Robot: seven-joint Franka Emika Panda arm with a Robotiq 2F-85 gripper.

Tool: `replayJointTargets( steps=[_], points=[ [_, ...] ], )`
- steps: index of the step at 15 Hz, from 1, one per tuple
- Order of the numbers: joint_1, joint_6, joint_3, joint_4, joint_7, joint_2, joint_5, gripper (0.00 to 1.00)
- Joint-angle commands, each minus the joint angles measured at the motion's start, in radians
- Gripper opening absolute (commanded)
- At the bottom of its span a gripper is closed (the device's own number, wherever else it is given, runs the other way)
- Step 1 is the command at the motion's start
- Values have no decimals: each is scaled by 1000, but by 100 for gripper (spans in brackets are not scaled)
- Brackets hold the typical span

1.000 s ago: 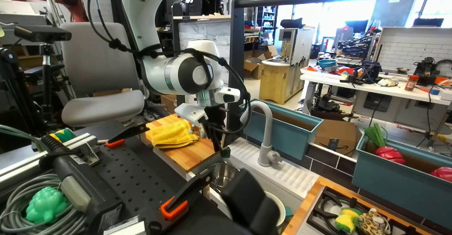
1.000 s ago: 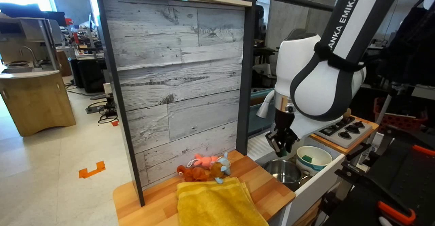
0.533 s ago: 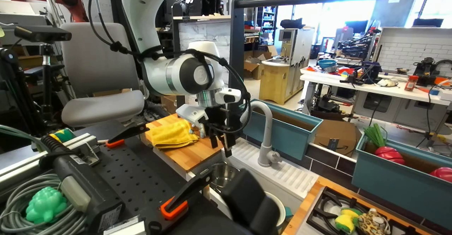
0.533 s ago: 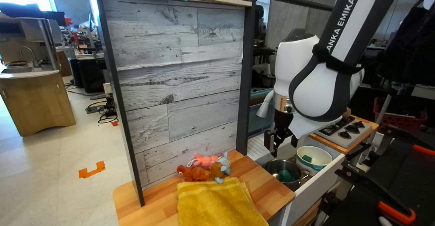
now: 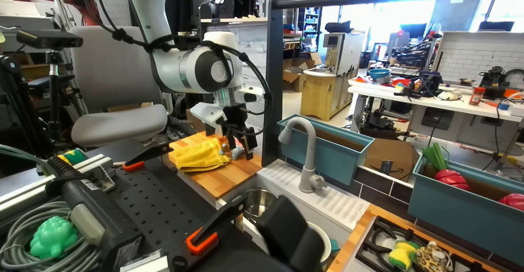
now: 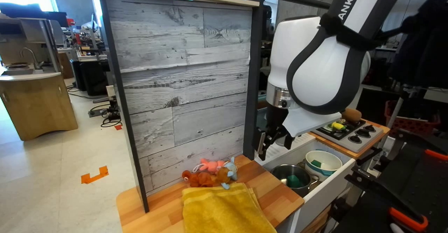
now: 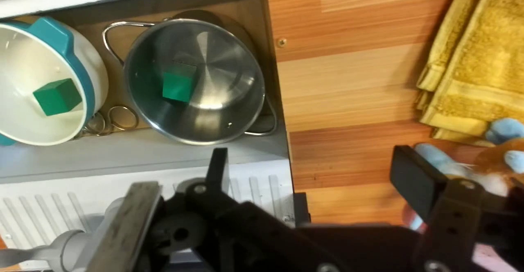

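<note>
My gripper [image 7: 311, 165] stands open, its fingers wide apart and nothing between them. In both exterior views it hangs in the air by the edge of the wooden counter [image 6: 276, 208], close to the dark upright post [image 6: 254, 86]. A green block [image 7: 178, 84] lies inside the steel pot [image 7: 141, 118], which stands in the sink. Beside that pot is a white bowl with a teal rim [image 7: 88, 96], holding another green block [image 7: 58, 97]. In an exterior view the gripper [image 6: 275, 151] is above and to one side of the pot [image 6: 301, 191].
A grey faucet [image 5: 309, 153] rises behind the sink by the ribbed white drainboard [image 5: 344, 202]. On the counter lie a folded yellow towel [image 6: 224, 208] and several plush toys [image 6: 210, 166]. A stove [image 5: 380, 239] bears more soft toys. A wood-look panel [image 6: 182, 79] borders the counter.
A second ago the gripper held a green block over the pot. It has opened, the block now lies in the pot, and the arm has risen and shifted toward the wooden counter.
</note>
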Motion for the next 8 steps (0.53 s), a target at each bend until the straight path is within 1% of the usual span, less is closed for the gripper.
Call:
replayJointTargets(
  steps=[1,2,3,5,6,7,8],
  points=[
    [-5,-1,0,2,0,4,-2,100],
    [-35,31,30,8,-23,20,2,100],
    [-61,113,65,22,-42,44,7,100],
    [-106,178,145,57,-70,67,31,100],
    [-109,188,171,92,-73,91,37,100],
    [-94,182,175,135,-68,121,41,100],
    [-97,155,192,176,-70,147,45,100]
  ],
)
